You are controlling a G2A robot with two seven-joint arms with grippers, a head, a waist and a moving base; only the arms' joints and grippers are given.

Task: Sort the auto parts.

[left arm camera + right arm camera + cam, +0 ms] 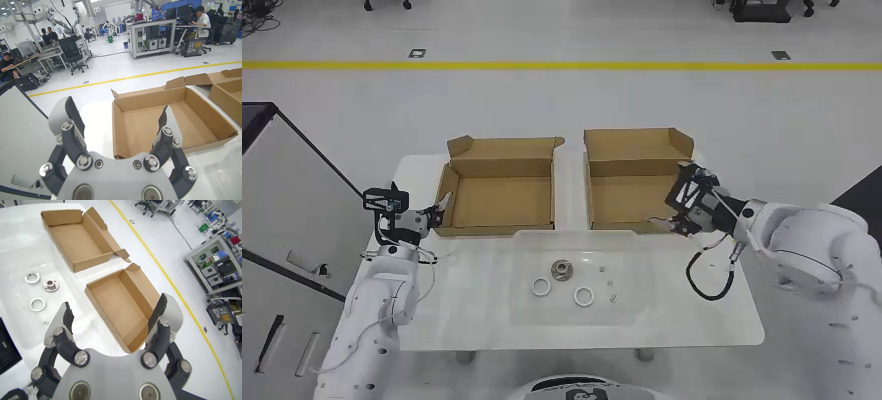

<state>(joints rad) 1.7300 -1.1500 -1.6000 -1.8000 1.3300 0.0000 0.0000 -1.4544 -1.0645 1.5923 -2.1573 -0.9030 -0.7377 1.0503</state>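
Observation:
Inside a clear shallow tray (pixel 542 312) mid-table lie a metal flanged hub (pixel 561 269) (pixel 50 285), two metal rings (pixel 541 288) (pixel 584 297) (pixel 32 278) (pixel 37 304) and a few tiny bits (pixel 612 295) (pixel 44 323). Behind the tray stand two empty open cardboard boxes, the left box (pixel 497 198) (pixel 170 123) and the right box (pixel 627 195) (pixel 117 302). My left gripper (pixel 439 213) (pixel 118 111) hovers open at the left box's outer front corner. Over the right box's front right corner, my right gripper (pixel 670 212) (pixel 115 306) is open and holds nothing.
The white table (pixel 692 320) has bare surface in front of the tray and on both sides. A large slanted grey panel (pixel 292 200) stands just off the table's left edge, close to my left arm. Both boxes' lid flaps (pixel 504 147) stick up at the back.

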